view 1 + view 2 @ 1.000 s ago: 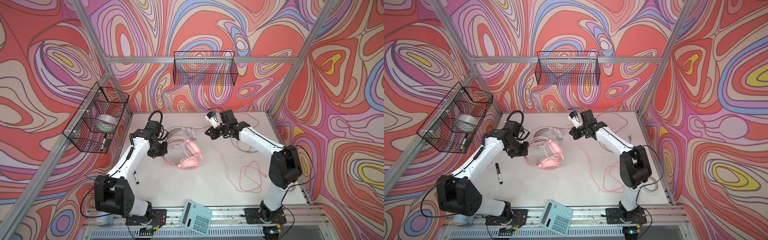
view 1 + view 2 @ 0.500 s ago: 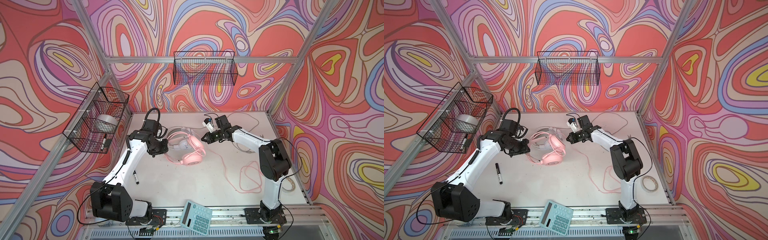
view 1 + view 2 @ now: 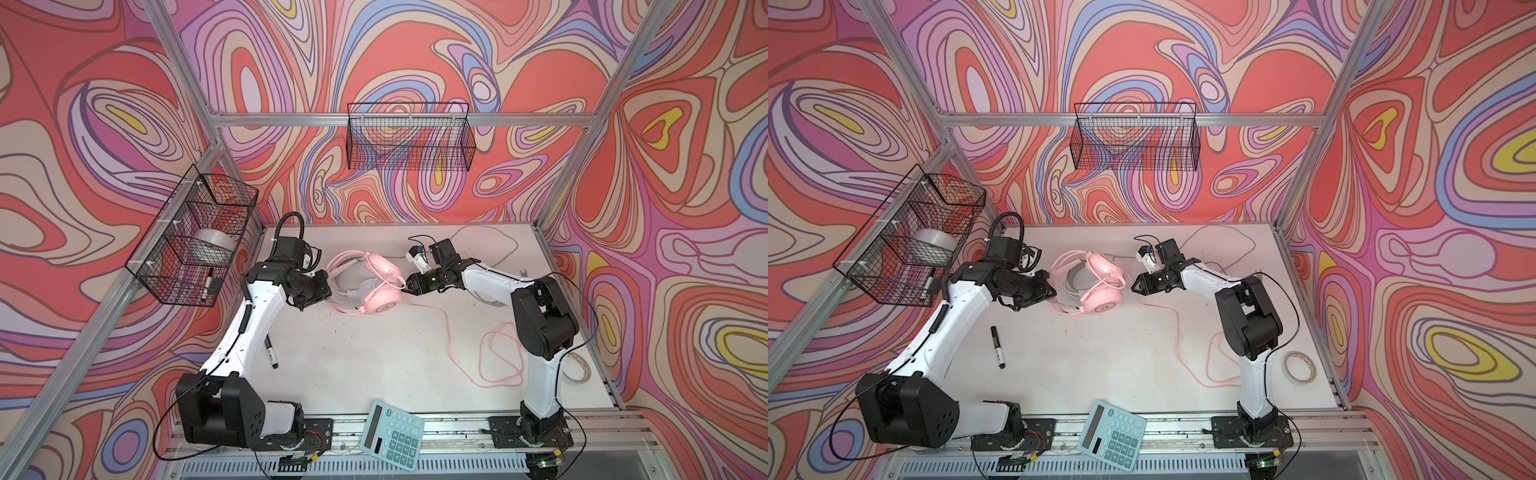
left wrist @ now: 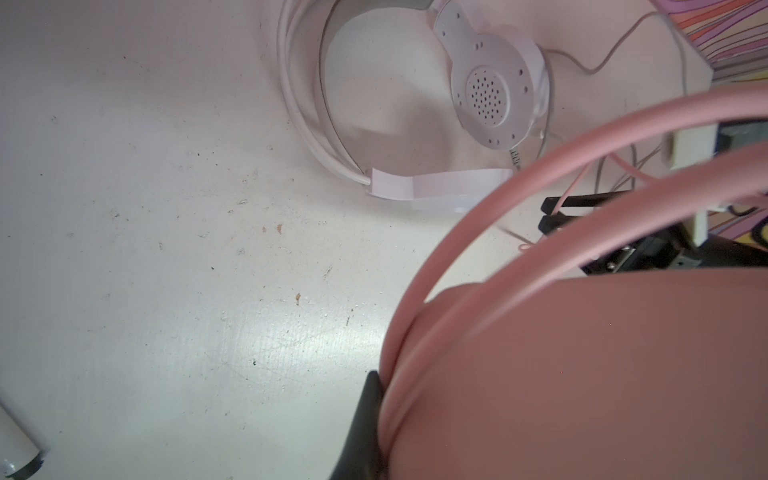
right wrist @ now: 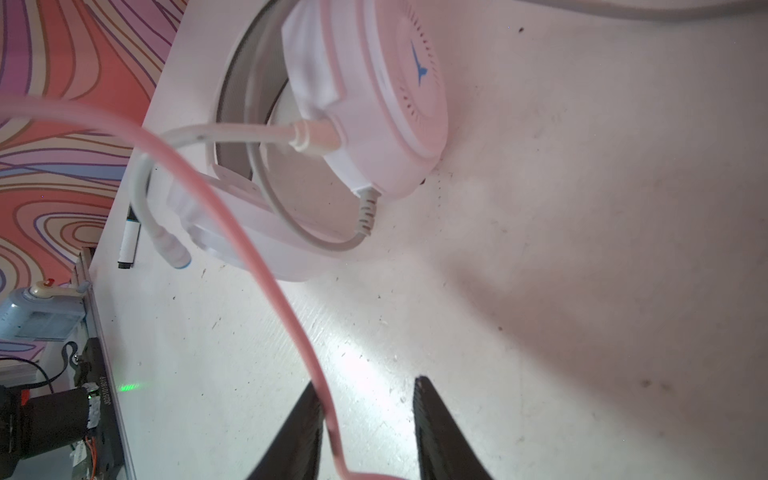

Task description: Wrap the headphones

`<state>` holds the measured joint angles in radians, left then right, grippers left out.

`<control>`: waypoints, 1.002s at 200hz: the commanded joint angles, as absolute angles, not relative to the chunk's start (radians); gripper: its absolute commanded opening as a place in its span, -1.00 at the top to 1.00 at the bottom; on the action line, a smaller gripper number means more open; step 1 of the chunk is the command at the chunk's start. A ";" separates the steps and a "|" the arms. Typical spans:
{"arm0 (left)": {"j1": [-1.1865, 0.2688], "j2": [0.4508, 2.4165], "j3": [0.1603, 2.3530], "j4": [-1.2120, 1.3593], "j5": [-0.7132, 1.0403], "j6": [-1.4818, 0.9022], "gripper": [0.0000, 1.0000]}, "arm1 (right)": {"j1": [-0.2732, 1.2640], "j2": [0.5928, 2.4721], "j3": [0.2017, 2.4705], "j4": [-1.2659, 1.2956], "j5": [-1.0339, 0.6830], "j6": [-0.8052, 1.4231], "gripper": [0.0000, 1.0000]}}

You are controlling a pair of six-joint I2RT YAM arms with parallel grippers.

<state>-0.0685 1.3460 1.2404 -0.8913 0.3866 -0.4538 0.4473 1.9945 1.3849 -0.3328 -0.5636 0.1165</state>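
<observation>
Right gripper (image 5: 365, 382) gapes half-wide, thin pink cable (image 5: 268, 282) loose between its jaws; you have the pink wired over-ear headset (image 3: 380, 298) just left of it, mid-frame.

The pink headset (image 3: 380, 297) is showing pale rose all over, its cable (image 5: 282, 309) is showing the same pink against the white table (image 3: 353, 374), and the white headset (image 4: 486, 91) is showing a grey-lined band and a small blue mark on one earcup. The walls (image 3: 415, 50) are swirling in coral, lilac, blue, cream and yellow, dark-outlined; the calculator (image 3: 392, 436) is showing light blue.
</observation>
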 commanded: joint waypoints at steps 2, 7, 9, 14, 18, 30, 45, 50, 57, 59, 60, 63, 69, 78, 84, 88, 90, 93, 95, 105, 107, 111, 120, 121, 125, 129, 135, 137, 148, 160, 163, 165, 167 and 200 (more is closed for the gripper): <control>-0.058 1.311 1.270 -0.825 0.498 -0.521 1.00 | 0.446 1.997 1.367 -0.352 -0.542 0.095 0.11; -0.058 1.313 1.275 -0.827 0.497 -0.522 1.00 | 0.445 1.992 1.364 -0.361 -0.525 0.090 0.08; -0.057 1.314 1.277 -0.829 0.496 -0.522 1.00 | 0.445 1.991 1.363 -0.365 -0.519 0.088 0.07; -0.057 1.316 1.283 -0.832 0.491 -0.523 1.00 | 0.444 1.986 1.360 -0.374 -0.505 0.086 0.05; -0.057 1.318 1.285 -0.835 0.486 -0.522 1.00 | 0.443 1.981 1.356 -0.379 -0.495 0.084 0.02; -0.054 1.325 1.293 -0.842 0.480 -0.522 1.00 | 0.439 1.959 1.336 -0.384 -0.471 0.084 -0.03; -0.051 1.331 1.298 -0.844 0.476 -0.523 1.00 | 0.437 1.925 1.305 -0.385 -0.444 0.086 -0.09; -0.051 1.333 1.296 -0.844 0.476 -0.524 1.00 | 0.437 1.912 1.295 -0.388 -0.434 0.087 -0.11; -0.049 1.333 1.295 -0.841 0.473 -0.528 1.00 | 0.437 1.896 1.280 -0.394 -0.419 0.090 -0.12; -0.049 1.333 1.295 -0.841 0.473 -0.529 1.00 | 0.437 1.889 1.273 -0.395 -0.413 0.093 -0.14; -0.049 1.333 1.295 -0.841 0.473 -0.529 1.00 | 0.437 1.887 1.272 -0.396 -0.409 0.093 -0.14; -0.049 1.334 1.293 -0.839 0.471 -0.530 1.00 | 0.437 1.879 1.265 -0.400 -0.401 0.094 -0.14; -0.049 1.334 1.293 -0.838 0.468 -0.533 1.00 | 0.436 1.861 1.249 -0.407 -0.383 0.101 -0.15; -0.049 1.334 1.292 -0.837 0.465 -0.534 1.00 | 0.437 1.836 1.226 -0.420 -0.358 0.111 -0.15; -0.049 1.335 1.292 -0.836 0.463 -0.536 1.00 | 0.436 1.819 1.211 -0.432 -0.341 0.120 -0.15; -0.049 1.334 1.290 -0.835 0.461 -0.537 1.00 | 0.438 1.808 1.202 -0.440 -0.330 0.126 -0.15; -0.049 1.334 1.290 -0.835 0.461 -0.537 1.00 | 0.437 1.802 1.197 -0.446 -0.323 0.129 -0.16; -0.049 1.333 1.290 -0.834 0.462 -0.538 1.00 | 0.437 1.791 1.191 -0.451 -0.316 0.133 -0.15; -0.049 1.333 1.289 -0.834 0.461 -0.537 1.00 | 0.438 1.785 1.186 -0.456 -0.313 0.136 -0.15; -0.049 1.332 1.286 -0.831 0.460 -0.539 1.00 | 0.438 1.742 1.154 -0.465 -0.303 0.149 -0.16; -0.049 1.331 1.285 -0.830 0.461 -0.539 1.00 | 0.438 1.734 1.148 -0.465 -0.300 0.154 -0.16; -0.048 1.331 1.283 -0.829 0.461 -0.539 1.00 | 0.438 1.721 1.134 -0.466 -0.295 0.161 -0.17; -0.048 1.332 1.280 -0.825 0.461 -0.543 1.00 | 0.438 1.692 1.110 -0.473 -0.285 0.178 -0.18; -0.048 1.333 1.279 -0.825 0.461 -0.543 1.00 | 0.438 1.690 1.108 -0.473 -0.285 0.179 -0.18; -0.048 1.333 1.278 -0.824 0.462 -0.544 1.00 | 0.439 1.681 1.099 -0.480 -0.284 0.181 -0.19; -0.048 1.333 1.277 -0.822 0.461 -0.546 1.00 | 0.439 1.670 1.093 -0.485 -0.283 0.183 -0.19; -0.048 1.335 1.276 -0.821 0.462 -0.548 1.00 | 0.439 1.658 1.082 -0.497 -0.276 0.185 -0.19; -0.048 1.335 1.275 -0.821 0.462 -0.548 1.00 | 0.439 1.654 1.079 -0.501 -0.273 0.185 -0.20; -0.048 1.336 1.272 -0.818 0.462 -0.551 1.00 | 0.439 1.637 1.066 -0.531 -0.253 0.195 -0.21; -0.048 1.336 1.272 -0.815 0.462 -0.554 1.00 | 0.439 1.630 1.059 -0.568 -0.237 0.207 -0.21; -0.048 1.337 1.272 -0.815 0.461 -0.555 1.00 | 0.440 1.629 1.057 -0.577 -0.233 0.211 -0.21; -0.048 1.337 1.272 -0.815 0.458 -0.555 1.00 | 0.440 1.629 1.056 -0.583 -0.231 0.213 -0.21; -0.048 1.336 1.272 -0.815 0.458 -0.555 1.00 | 0.440 1.629 1.054 -0.588 -0.230 0.215 -0.20; -0.048 1.332 1.273 -0.809 0.443 -0.564 1.00 | 0.460 1.607 1.006 -0.648 -0.196 0.265 -0.11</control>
<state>-0.0566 1.3407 1.2549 -0.8604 0.4171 -0.5289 0.4442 1.6379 1.0447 -0.5671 -0.2455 0.2131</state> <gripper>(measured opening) 0.082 0.573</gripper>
